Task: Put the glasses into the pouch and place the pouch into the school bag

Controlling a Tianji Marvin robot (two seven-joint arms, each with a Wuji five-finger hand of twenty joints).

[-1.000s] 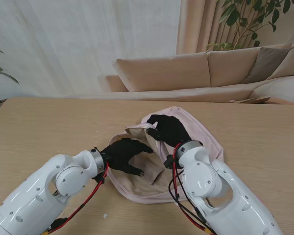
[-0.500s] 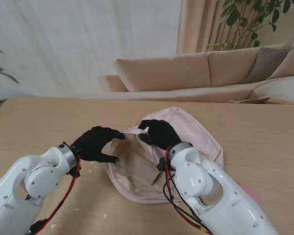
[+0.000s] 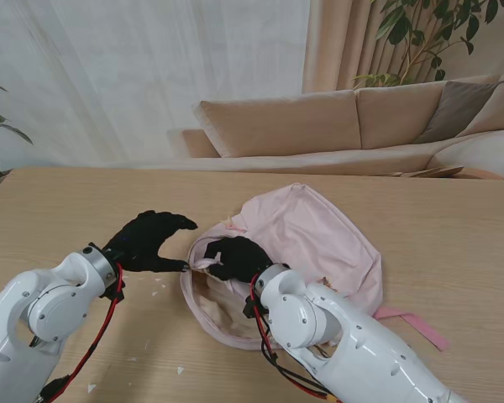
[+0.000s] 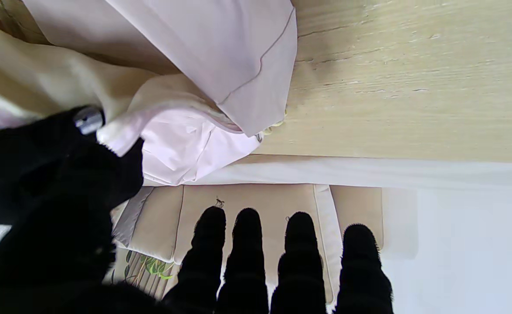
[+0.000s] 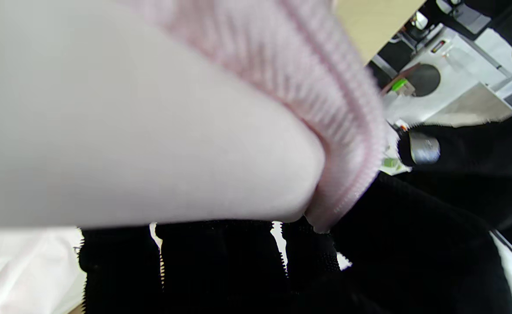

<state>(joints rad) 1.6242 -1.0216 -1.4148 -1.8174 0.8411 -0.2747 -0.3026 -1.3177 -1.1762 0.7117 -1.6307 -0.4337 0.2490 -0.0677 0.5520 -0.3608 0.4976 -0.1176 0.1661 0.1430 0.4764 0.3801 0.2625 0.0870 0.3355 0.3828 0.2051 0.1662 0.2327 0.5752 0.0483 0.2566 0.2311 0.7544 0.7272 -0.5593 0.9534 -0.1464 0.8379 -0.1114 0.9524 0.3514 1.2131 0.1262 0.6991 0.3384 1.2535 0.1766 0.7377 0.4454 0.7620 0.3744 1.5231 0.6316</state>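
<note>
The pink school bag [image 3: 311,235] lies on the table right of centre, its beige lining [image 3: 212,300] showing at the mouth nearest me. My right hand [image 3: 235,257] is shut on the bag's flap edge; the right wrist view shows the pink zip edge [image 5: 347,131] pinched against its fingers [image 5: 221,261]. My left hand [image 3: 149,240] hovers just left of the mouth, open, with its fingers [image 4: 299,257] spread in the air and its thumb near the rim [image 4: 177,144]. Neither glasses nor pouch can be seen.
A pink strap [image 3: 413,324] trails from the bag toward the right. Small white specks [image 3: 161,285] dot the wooden table [image 3: 67,201] near my left arm. A beige sofa [image 3: 319,117] stands beyond the table's far edge.
My left hand has come out of the bag's mouth and moved left. My right hand has drawn the flap toward me and leftward, covering most of the opening.
</note>
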